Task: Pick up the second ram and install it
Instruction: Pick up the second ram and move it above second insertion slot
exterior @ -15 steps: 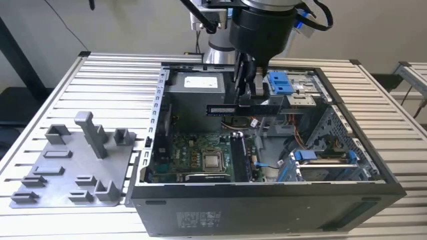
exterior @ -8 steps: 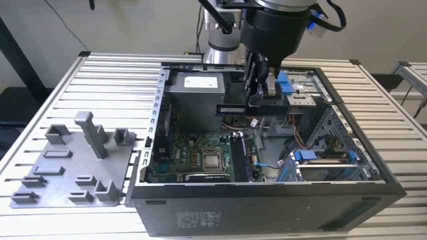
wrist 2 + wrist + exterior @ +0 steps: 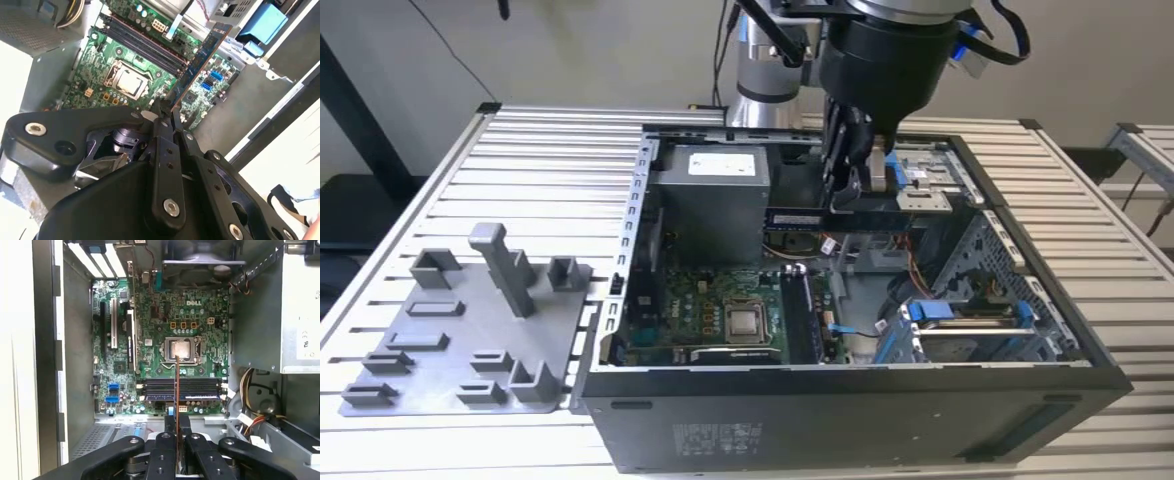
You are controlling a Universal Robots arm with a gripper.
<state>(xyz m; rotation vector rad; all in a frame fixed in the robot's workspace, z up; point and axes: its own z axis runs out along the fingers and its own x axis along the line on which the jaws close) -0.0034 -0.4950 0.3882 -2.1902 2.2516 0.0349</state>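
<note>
We saw bright, even light on the table (image 3: 534,150), shadow inside the case (image 3: 854,430), and white glare outside it in both wrist views.

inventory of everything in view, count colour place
table: 1, pale slatted metal, under everything
computer case: 1, black, open, on the table
motherboard: 1, green, on the case floor
power supply: 1, grey, inside the case
holder tray: 1, grey, on the table, exterior view's left of the case
second ram: 1, dark blue, held over the open case
gripper: 1, black, shut on the second ram
arm: 1, black, above the case
</note>
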